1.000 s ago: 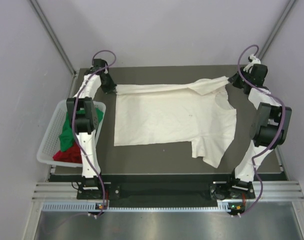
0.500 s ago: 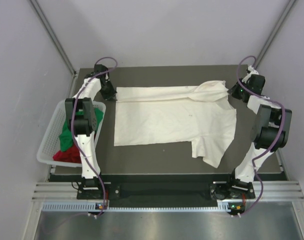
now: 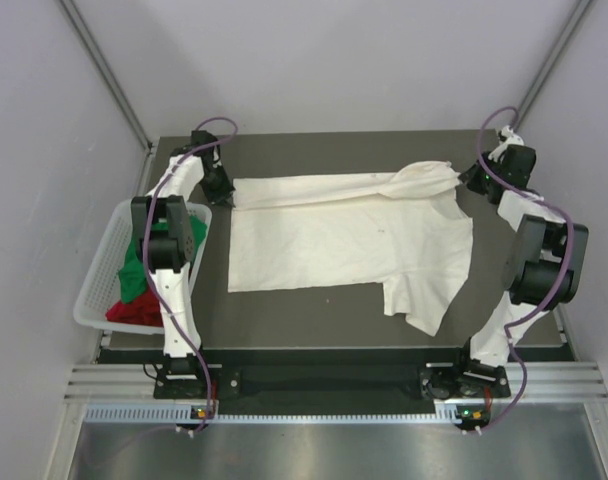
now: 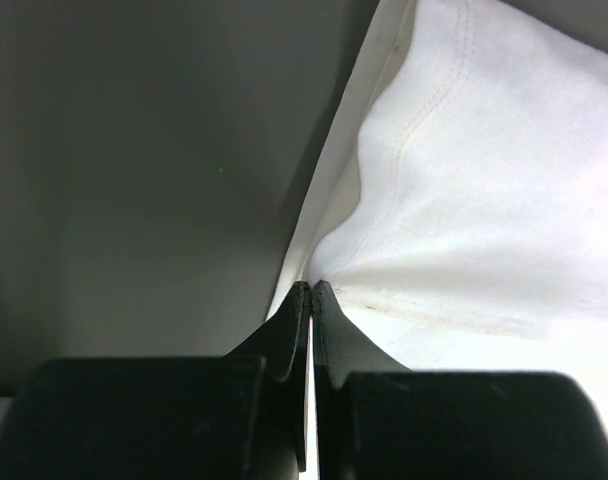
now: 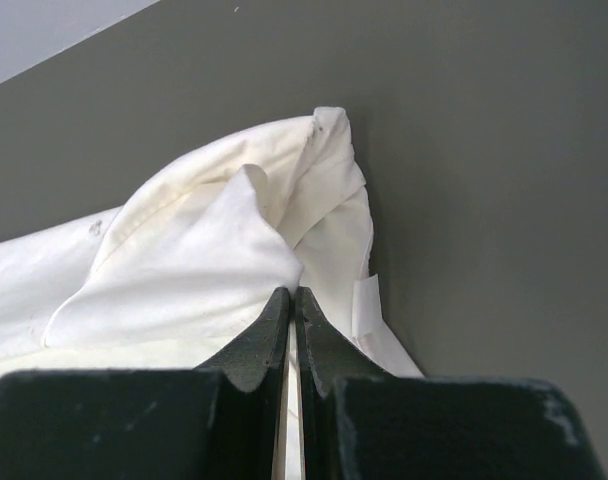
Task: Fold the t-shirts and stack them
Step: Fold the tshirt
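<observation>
A cream-white t-shirt (image 3: 344, 240) lies spread on the dark table (image 3: 314, 320), its far edge folded over into a narrow strip. My left gripper (image 3: 227, 195) is shut on the strip's left end, and the left wrist view shows the closed jaws (image 4: 311, 286) pinching the hemmed cloth (image 4: 464, 200). My right gripper (image 3: 464, 183) is shut on the bunched right end; in the right wrist view the closed jaws (image 5: 291, 292) bite the crumpled cloth (image 5: 184, 270). A green t-shirt (image 3: 134, 268) and a red t-shirt (image 3: 134, 310) lie crumpled in the basket.
A white mesh basket (image 3: 96, 270) hangs off the table's left side beside the left arm. Grey walls close in the table at the back and both sides. One sleeve (image 3: 424, 310) of the cream-white shirt points toward the table's near edge.
Both grippers have moved a little toward the near side and down with the shirt's far edge. The lifted strip now lies flatter across the shirt.
</observation>
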`<action>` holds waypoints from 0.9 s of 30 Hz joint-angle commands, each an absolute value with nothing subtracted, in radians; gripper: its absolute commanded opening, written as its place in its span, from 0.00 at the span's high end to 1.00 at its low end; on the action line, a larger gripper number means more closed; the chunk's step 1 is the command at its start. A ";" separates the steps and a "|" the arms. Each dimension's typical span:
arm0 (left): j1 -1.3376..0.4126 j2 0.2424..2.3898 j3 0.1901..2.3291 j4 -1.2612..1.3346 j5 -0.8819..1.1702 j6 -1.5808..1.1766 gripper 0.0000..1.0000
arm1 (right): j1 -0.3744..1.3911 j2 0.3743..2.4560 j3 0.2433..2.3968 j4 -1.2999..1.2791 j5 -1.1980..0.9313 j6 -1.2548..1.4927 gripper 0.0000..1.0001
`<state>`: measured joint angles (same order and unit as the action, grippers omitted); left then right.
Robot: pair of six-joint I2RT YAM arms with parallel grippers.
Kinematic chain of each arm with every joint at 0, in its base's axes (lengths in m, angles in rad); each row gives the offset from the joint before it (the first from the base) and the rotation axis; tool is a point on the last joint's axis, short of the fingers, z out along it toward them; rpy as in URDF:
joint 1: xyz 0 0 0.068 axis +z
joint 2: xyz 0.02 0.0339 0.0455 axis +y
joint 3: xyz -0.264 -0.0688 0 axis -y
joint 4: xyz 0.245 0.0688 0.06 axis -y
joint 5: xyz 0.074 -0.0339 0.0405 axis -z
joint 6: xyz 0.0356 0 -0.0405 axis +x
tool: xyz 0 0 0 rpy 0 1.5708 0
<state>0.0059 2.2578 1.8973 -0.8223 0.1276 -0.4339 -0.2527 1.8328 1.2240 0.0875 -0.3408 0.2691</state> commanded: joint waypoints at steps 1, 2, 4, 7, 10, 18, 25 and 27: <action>0.012 2.207 1.931 -0.877 0.101 -0.407 1.00 | -0.278 1.758 1.215 0.127 -0.307 0.267 1.00; 0.012 2.206 1.928 -0.879 0.094 -0.405 1.00 | -0.278 1.756 1.204 0.127 -0.304 0.265 1.00; 0.012 2.204 1.910 -0.879 0.086 -0.405 1.00 | -0.278 1.756 1.193 0.124 -0.304 0.265 1.00; 0.011 2.207 1.898 -0.876 0.077 -0.408 1.00 | -0.278 1.750 1.167 0.123 -0.311 0.268 1.00; 0.011 2.220 1.898 -0.873 0.077 -0.408 1.00 | -0.278 1.744 1.131 0.138 -0.310 0.275 1.00; 0.003 2.224 1.893 -0.885 0.057 -0.416 0.94 | -0.278 1.761 1.092 0.123 -0.324 0.279 0.99; 0.003 2.178 1.936 -0.888 0.123 -0.410 0.63 | -0.279 1.738 1.158 -0.059 -0.272 0.281 0.76; 0.003 2.164 1.968 -0.874 0.135 -0.411 0.60 | -0.278 1.723 1.170 -0.096 -0.267 0.298 0.71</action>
<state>0.0002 2.2555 1.9003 -0.8673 0.1024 -0.4187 -0.2638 1.7920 1.1076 -0.0162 -0.2974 0.2840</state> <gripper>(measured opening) 0.388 0.276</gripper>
